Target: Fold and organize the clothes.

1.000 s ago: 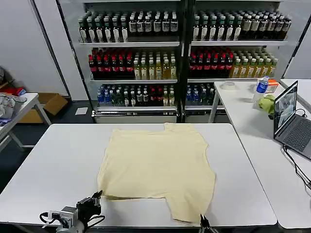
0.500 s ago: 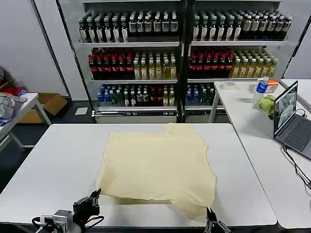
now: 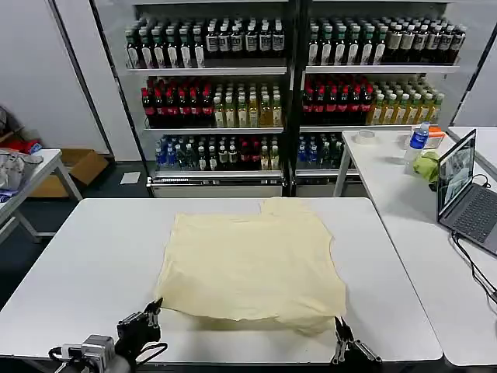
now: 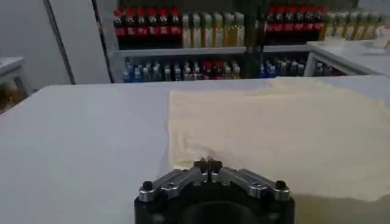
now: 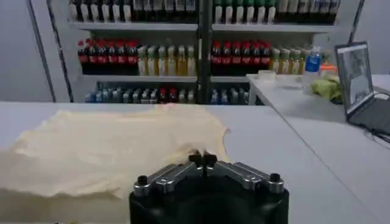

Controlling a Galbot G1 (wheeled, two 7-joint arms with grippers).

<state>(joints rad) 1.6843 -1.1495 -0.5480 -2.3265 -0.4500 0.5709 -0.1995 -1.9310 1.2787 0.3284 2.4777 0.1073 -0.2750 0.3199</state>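
Observation:
The clothes, a pale cream-yellow T-shirt (image 3: 252, 260), lie spread on the white table (image 3: 93, 256); its near right part is bunched into a thick fold (image 3: 311, 320). My right gripper (image 3: 340, 325) is at that near right corner, shut, with the cloth's edge gathered at its tips (image 5: 203, 159). The shirt (image 5: 109, 149) stretches away beyond it. Near the table's front left, my left gripper (image 3: 155, 307) is shut on the shirt's near left corner (image 4: 183, 159).
Shelves of drink bottles (image 3: 287, 85) stand behind the table. A second white table (image 3: 404, 194) on the right carries a laptop (image 3: 466, 190), a yellow-green bundle (image 3: 426, 165) and a bottle. Another table with a grey-white cloth pile (image 3: 12, 167) stands at far left.
The flap that hung toward the front right edge has been drawn up and back into a fold. My right gripper rose and moved forward and right with it. The left gripper rose too.

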